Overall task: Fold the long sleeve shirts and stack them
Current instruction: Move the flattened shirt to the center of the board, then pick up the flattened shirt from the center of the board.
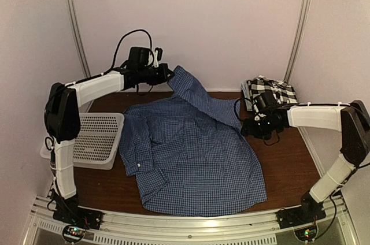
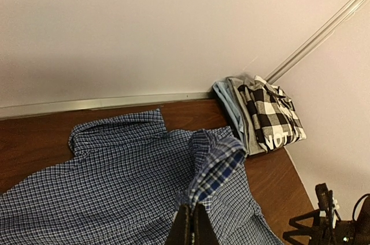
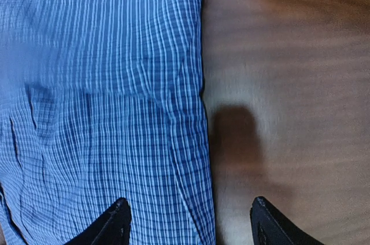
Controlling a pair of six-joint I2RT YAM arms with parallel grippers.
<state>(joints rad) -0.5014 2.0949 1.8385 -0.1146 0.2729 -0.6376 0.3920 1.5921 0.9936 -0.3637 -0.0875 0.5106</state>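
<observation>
The blue fine-checked shirt (image 1: 191, 152) lies spread on the wooden table. My left gripper (image 1: 167, 75) is shut on its sleeve cuff (image 2: 217, 167) and holds it raised near the back wall; in the left wrist view the closed gripper (image 2: 192, 217) pinches the cloth. My right gripper (image 1: 247, 129) is open just above the shirt's right edge (image 3: 199, 112), its fingertips (image 3: 118, 213) astride that edge, holding nothing. The black-and-white checked shirt (image 1: 272, 90) lies folded on a stack at the back right; its white lettering shows in the left wrist view (image 2: 272, 119).
A white mesh basket (image 1: 95, 138) stands at the left of the table beside the left arm. Folded grey and pale blue cloth (image 2: 234, 109) lies under the checked shirt. Walls close in the back and both sides.
</observation>
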